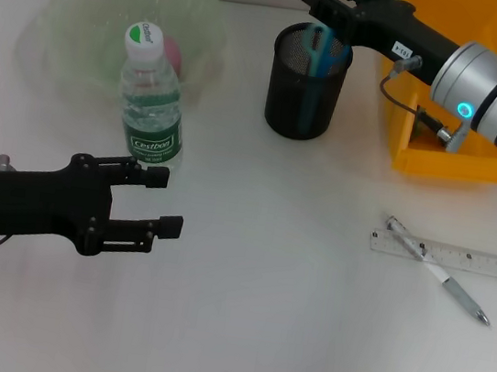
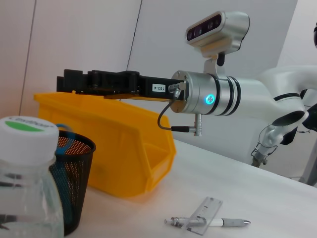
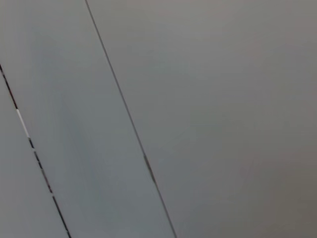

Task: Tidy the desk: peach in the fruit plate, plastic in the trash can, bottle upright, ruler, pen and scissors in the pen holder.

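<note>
The water bottle stands upright by the translucent green fruit plate, which holds the pink peach. My left gripper is open and empty, just in front of the bottle. My right gripper hovers over the black mesh pen holder; blue scissors stand inside it, their top reaching the gripper's underside. The clear ruler lies on the table at the right with the white pen across it. Some plastic shows. The left wrist view shows the bottle cap, pen holder and right gripper.
A yellow bin stands behind the right arm, right of the pen holder; it also shows in the left wrist view. The ruler and pen lie in front of it. The right wrist view shows only a grey wall.
</note>
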Controlling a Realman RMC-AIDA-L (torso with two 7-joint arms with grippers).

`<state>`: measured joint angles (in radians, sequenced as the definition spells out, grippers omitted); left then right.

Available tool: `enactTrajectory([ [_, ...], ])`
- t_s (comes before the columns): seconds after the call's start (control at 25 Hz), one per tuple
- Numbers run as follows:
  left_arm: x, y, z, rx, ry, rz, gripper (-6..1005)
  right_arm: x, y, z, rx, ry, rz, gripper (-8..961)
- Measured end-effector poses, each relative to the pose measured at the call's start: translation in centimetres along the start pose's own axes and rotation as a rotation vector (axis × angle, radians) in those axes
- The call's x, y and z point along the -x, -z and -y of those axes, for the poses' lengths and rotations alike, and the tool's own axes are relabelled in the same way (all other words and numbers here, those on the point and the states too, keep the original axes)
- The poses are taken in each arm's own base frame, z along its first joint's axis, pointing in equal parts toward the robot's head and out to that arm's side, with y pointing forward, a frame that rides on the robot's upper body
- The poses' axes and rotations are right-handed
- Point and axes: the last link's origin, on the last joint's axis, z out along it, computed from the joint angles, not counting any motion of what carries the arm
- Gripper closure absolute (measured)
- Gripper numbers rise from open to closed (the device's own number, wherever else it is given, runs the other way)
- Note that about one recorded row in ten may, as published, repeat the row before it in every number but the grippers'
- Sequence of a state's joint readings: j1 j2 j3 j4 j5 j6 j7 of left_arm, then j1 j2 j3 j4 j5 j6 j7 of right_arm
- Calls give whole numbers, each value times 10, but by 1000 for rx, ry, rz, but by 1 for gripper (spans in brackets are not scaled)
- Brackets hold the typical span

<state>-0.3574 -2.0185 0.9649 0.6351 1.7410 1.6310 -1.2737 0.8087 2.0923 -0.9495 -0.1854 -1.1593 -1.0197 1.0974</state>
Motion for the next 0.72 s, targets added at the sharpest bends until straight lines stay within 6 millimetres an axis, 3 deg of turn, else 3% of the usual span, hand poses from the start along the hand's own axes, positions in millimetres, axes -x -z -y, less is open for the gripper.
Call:
enactTrajectory([
  [0.04,0,0,0,0,0,0,271,1,1,-1,9,-4,7,315],
  [0.24,0,0,0,1,1,0,271,18,19,-3,120,-21,24,305],
  [0.44,1,0,-2,9,9,0,271,48,53,-19,260,106,-194,295],
  [0.48,1,0,-2,9,9,0,271,64,69,-30,282,192,-291,293],
  [0.72,1,0,-2,12,9,1,271,94,103,-57,326,318,-575,261],
])
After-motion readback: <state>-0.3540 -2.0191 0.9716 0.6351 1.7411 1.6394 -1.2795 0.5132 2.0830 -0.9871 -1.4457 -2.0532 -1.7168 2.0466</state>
